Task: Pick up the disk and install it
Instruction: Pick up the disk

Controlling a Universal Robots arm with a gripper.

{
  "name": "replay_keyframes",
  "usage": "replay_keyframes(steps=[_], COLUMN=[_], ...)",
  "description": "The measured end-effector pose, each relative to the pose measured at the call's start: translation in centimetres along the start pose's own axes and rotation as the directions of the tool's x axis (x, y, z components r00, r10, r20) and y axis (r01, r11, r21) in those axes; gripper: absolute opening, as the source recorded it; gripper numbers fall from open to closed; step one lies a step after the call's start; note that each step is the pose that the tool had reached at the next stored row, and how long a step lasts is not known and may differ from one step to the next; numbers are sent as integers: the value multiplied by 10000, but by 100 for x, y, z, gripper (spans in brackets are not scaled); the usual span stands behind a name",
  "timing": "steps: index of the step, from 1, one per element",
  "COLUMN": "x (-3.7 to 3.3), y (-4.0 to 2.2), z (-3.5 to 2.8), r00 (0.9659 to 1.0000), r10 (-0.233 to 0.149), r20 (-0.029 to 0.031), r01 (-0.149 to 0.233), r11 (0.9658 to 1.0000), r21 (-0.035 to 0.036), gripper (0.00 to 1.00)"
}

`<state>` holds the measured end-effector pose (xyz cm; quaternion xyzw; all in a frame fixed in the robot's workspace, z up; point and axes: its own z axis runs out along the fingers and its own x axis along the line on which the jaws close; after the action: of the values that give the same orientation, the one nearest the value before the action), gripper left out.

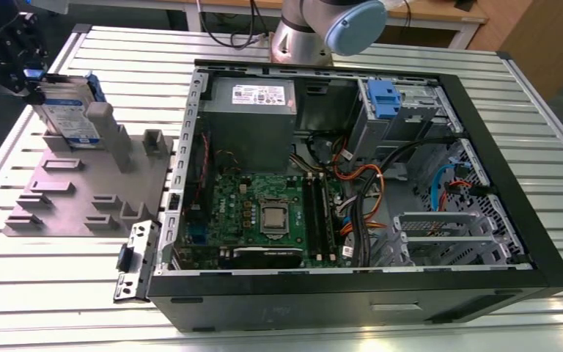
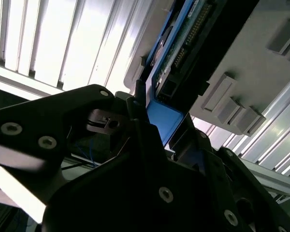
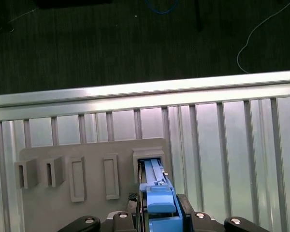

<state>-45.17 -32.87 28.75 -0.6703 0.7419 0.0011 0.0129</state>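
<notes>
- The black gripper (image 1: 35, 84) is clamped on the blue plastic frame end of the flat silver rectangular disk (image 1: 71, 114).
- The disk stands on edge in a slot of the grey plastic holder plate (image 1: 67, 202).
- The disk's white-and-blue label shows in the exterior view.

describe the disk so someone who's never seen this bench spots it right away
Find the open computer case on the slatted table; to the exterior view's left of it lies a grey fixture plate. At the plate's far corner the disk stands on edge, the black claw at its top. Among grey blocks, it alone is silver with a white-and-blue label and blue frame.
</notes>
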Motion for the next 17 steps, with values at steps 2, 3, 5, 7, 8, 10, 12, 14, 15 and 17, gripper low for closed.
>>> replay_keyframes(steps=[2,3,5,7,8,10,12,14,15,17], x=[0,0,0,0,0,0,0,0,0,0], y=[0,0,0,0,0,0,0,0,0,0], z=[6,6,8,9,10,11,12,12,13,14], r00=[10000,10000,10000,10000,10000,10000,10000,10000,10000,10000], r10=[0,0,0,0,0,0,0,0,0,0], r20=[-2,-2,0,-1,-1,-1,-1,-2,0,0], r01=[0,0,0,0,0,0,0,0,0,0], r11=[10000,10000,10000,10000,10000,10000,10000,10000,10000,10000], r21=[-2,-3,0,0,0,0,0,-1,0,0], gripper=[44,44,44,44,44,44,44,42,42,37])
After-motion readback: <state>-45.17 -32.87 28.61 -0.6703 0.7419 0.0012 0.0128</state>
